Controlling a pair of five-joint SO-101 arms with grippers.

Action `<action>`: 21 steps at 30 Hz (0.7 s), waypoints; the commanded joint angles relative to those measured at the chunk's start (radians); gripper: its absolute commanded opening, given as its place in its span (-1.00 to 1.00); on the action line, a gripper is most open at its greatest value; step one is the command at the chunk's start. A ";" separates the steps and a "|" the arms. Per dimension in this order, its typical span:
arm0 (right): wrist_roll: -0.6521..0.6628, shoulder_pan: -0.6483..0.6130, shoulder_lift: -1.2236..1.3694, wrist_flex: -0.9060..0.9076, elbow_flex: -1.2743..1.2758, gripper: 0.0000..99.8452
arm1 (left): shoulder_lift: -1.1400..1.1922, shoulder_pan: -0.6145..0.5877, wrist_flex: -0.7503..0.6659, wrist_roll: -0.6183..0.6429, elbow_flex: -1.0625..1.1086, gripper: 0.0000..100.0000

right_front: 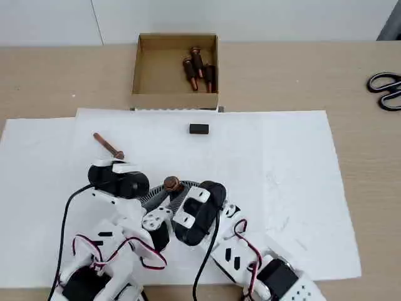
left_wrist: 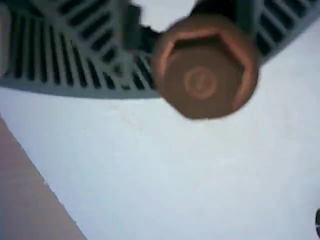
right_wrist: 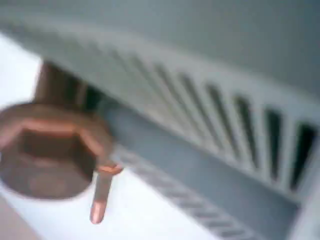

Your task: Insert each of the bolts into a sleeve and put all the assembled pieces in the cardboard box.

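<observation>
High: bolt (right_front: 171, 184) upright, near centre, between left claw (right_front: 156, 195) and right claw (right_front: 189, 188); sleeve (right_front: 198, 129) lies farther off | Left wrist: bolt head end-on; claw state cannot tell | Right wrist: likewise cannot tell | Advice: square bolt to sleeve, push slowly.

A light wooden table (right_front: 282, 75) carries a large white paper sheet (right_front: 282, 163) spread along its near edge. A cardboard box (right_front: 150, 75) sits toward the far edge, just beyond the paper. Black-handled scissors (right_front: 385, 89) lie at the right edge.
</observation>
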 commanded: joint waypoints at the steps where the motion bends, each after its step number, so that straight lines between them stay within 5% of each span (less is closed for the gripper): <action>1: 0.012 -0.008 -0.021 -0.012 -0.040 -1.00 | 0.008 0.023 -0.002 -0.005 0.002 -0.47; 5: 0.012 -0.008 -0.021 -0.010 -0.037 -1.00 | 0.012 0.000 -0.002 -0.023 -0.045 -0.50; 13: 0.011 -0.005 -0.019 -0.010 -0.020 -1.00 | 0.012 -0.190 0.029 -0.258 -0.093 -0.51; 21: 0.008 -0.004 -0.021 -0.010 -0.002 -1.00 | 0.012 -0.222 0.137 -0.272 -0.208 -0.53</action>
